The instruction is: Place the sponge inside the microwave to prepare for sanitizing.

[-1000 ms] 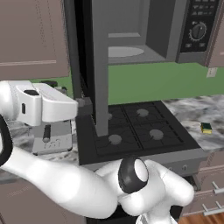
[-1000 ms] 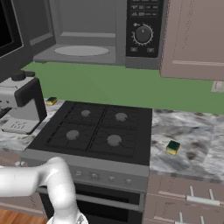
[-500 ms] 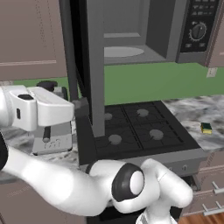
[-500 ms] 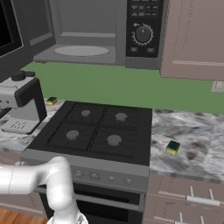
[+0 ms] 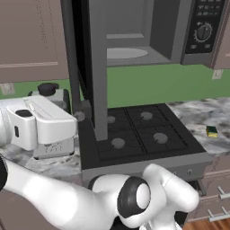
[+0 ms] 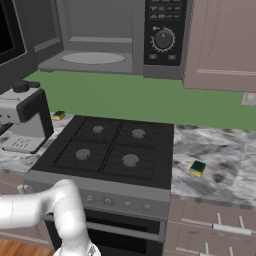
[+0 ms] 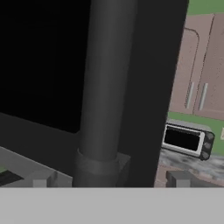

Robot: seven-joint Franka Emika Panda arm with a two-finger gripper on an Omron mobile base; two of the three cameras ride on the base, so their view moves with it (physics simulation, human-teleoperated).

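Sponge [image 6: 198,168] lay flat on the marble counter [image 6: 225,165] right of the stove [image 6: 107,150], well apart from the burners, green layer up. In the right base view it sat skewed, one corner turned toward the counter's front edge; its long axis could not be told at that size. In the left base view the sponge [image 5: 212,131] showed as a small yellow-green block near the right edge, just beyond the stove's right rim.

The microwave [image 6: 107,35] hung above the stove with its door [image 5: 92,67] swung wide open, the pale turntable [image 6: 93,58] bare in the grey cavity. The right base view showed the knob [image 6: 163,39] and buttons on the panel; any writing there was too small to read.

The left base view showed the white hand by the door's lower edge, left of the stove, in front of a coffee machine [image 6: 22,120]. The hand view showed the door's dark glass and its upright grey handle [image 7: 103,87] very close, with the two finger tips low on either side of the handle's base; whether the gripper [image 7: 109,177] clamped the handle or stood apart could not be told. A second small yellow block [image 6: 59,115] lay just left of the stove's left rear corner.
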